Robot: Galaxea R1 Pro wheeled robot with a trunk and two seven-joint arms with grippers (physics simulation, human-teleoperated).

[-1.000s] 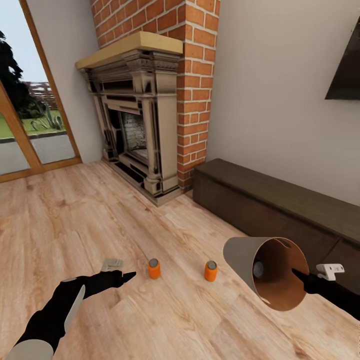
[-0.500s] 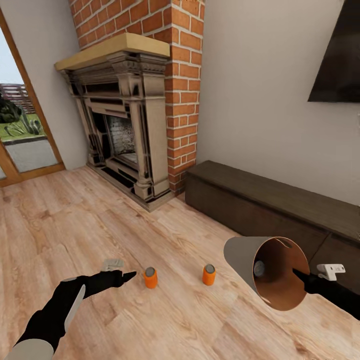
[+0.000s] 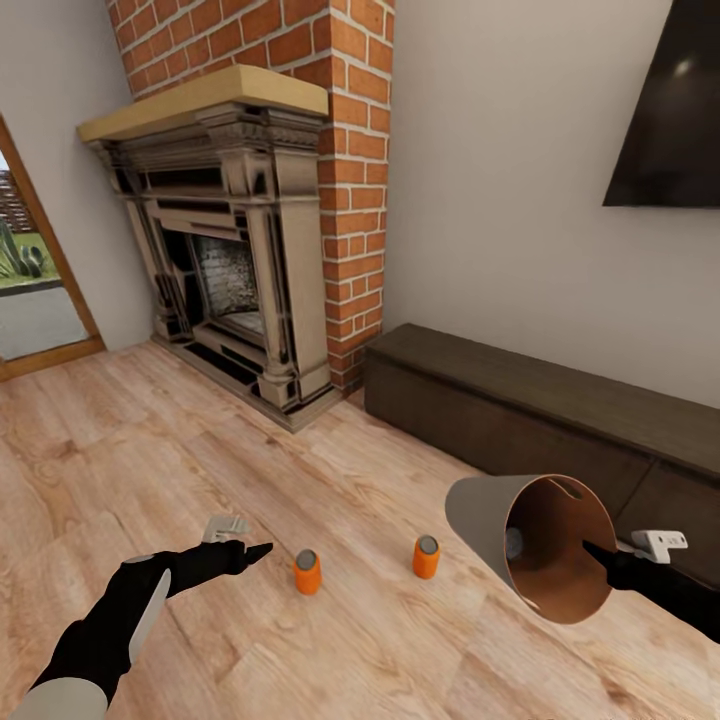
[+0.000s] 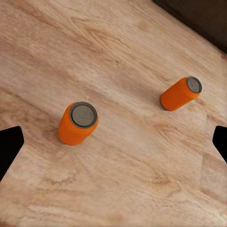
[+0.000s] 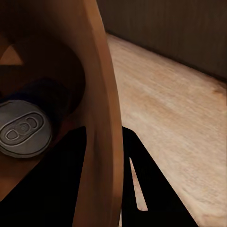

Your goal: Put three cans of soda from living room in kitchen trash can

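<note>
I am looking down over a pale wood plank floor (image 3: 300, 480) in the living room, with a red-brick chimney breast (image 3: 345, 150) and its ornate dark fireplace surround (image 3: 235, 260) under a light wooden mantel (image 3: 205, 95) ahead of me, a long dark brown low cabinet (image 3: 540, 410) along the white wall to the right, and a black wall-mounted television (image 3: 670, 110) above it. At the far left a wood-framed glass door (image 3: 35, 270) gives onto greenery outside. Two small orange cylindrical soda cans with grey tops stand upright on the floor, well apart from each other: the nearer orange can (image 3: 307, 571) sits just beyond my left end effector (image 3: 243, 540), and the farther orange can (image 3: 426, 557) stands between it and the bin. In the left wrist view both cans (image 4: 78, 124) (image 4: 181, 93) lie between the black fingertips (image 4: 10, 146), which are spread wide with nothing gripped. My right end effector (image 3: 612, 552) is clamped on the rim of the round tapered trash can, grey outside and copper-brown inside (image 3: 500, 520), held off the floor and tipped on its side with its mouth towards me. Inside it lies the blue soda can with a grey top (image 5: 26, 127), resting against the inner wall; the head view shows it as a small grey disc (image 3: 514, 543) deep in the bin.
</note>
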